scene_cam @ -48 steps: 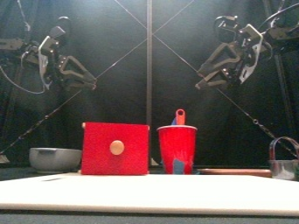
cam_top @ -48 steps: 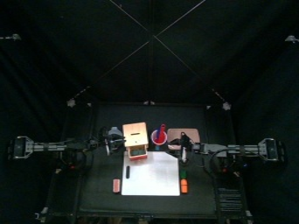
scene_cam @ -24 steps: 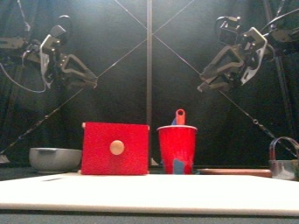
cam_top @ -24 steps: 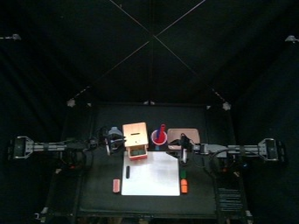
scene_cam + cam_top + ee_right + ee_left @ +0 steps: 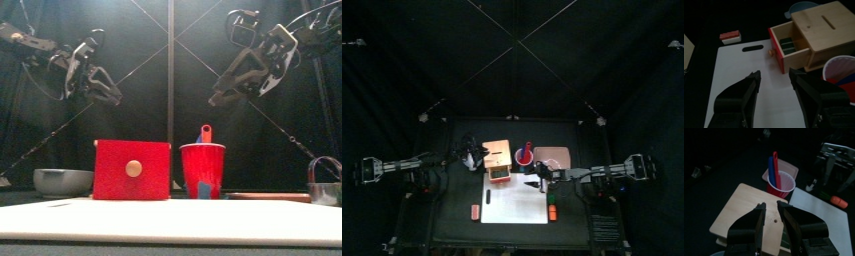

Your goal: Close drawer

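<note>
1. The cabinet (image 5: 821, 36), a small tan wooden box with a slot in its top, stands on the table (image 5: 442, 210) near the middle, at the far edge of the white sheet (image 5: 744, 90).
2. The drawer (image 5: 787, 46) is pulled out of the cabinet toward the table's front edge. Its front panel is red with a small pale knob (image 5: 134, 169); a dark object lies inside, kind not resolvable.
3. In the front view the red drawer front (image 5: 131, 169) faces the camera and hides the cabinet body behind it.
4. A red cup (image 5: 203, 170) stands just beside the cabinet, on its right in the front view. A red stick and a blue stick stand in it (image 5: 774, 165).
5. A grey bowl (image 5: 62, 181) sits toward the table's left edge, near the cabinet but apart from it.
6. An orange toy carrot lies at the sheet's right edge; a small red item (image 5: 474, 211) lies at its left edge.
7. The left gripper (image 5: 771, 207) is released, jaws parted, nothing between them. It hangs above the cabinet top, not touching.
8. The right gripper (image 5: 774, 75) is released, jaws apart, empty. It hangs over the white sheet to the right of the drawer, clear of it.
</note>
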